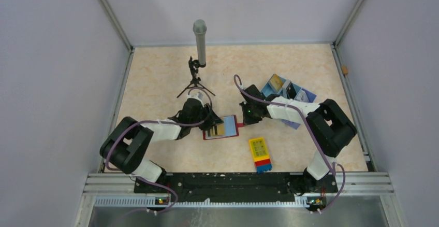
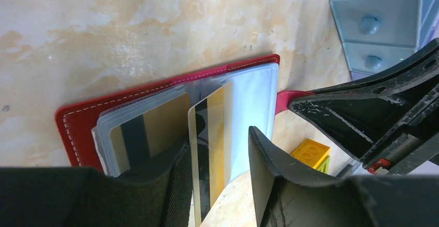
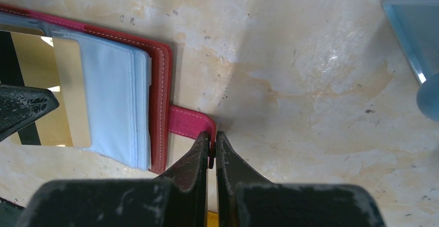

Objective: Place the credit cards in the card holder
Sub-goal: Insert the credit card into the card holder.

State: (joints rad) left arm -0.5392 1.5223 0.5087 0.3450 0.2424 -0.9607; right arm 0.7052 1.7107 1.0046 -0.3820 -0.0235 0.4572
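My left gripper (image 2: 217,144) has its jaws apart. The gold card (image 2: 211,149) stands on edge between them, leaning against one finger (image 2: 173,185) with a clear gap to the other. Its far end lies over the blue-grey pockets of the card holder (image 1: 230,126); whether it has entered a pocket I cannot tell. The holder lies open and flat on the table (image 1: 155,71), at 12 o'clock of my two bases in the overhead view. A second gold card with a dark stripe (image 2: 147,133) sits inside a clear pocket, at 9 o'clock of the standing one in my left wrist view.

My right gripper (image 3: 212,144) has its jaws together, pinched on the end of the red closure tab (image 3: 189,123) that sticks out of the holder's 3 o'clock edge. A sliver of red shows between the tips.

From overhead, the yellow, red and blue block (image 1: 260,154) lies at 5 o'clock of the holder, apart from it. The light-blue tray (image 1: 269,88) sits at 2 o'clock, beyond my right wrist; cards stand in its compartments, one with a gold face. A grey cylinder on a small black tripod (image 1: 199,40) stands at 11 o'clock of the holder, well apart
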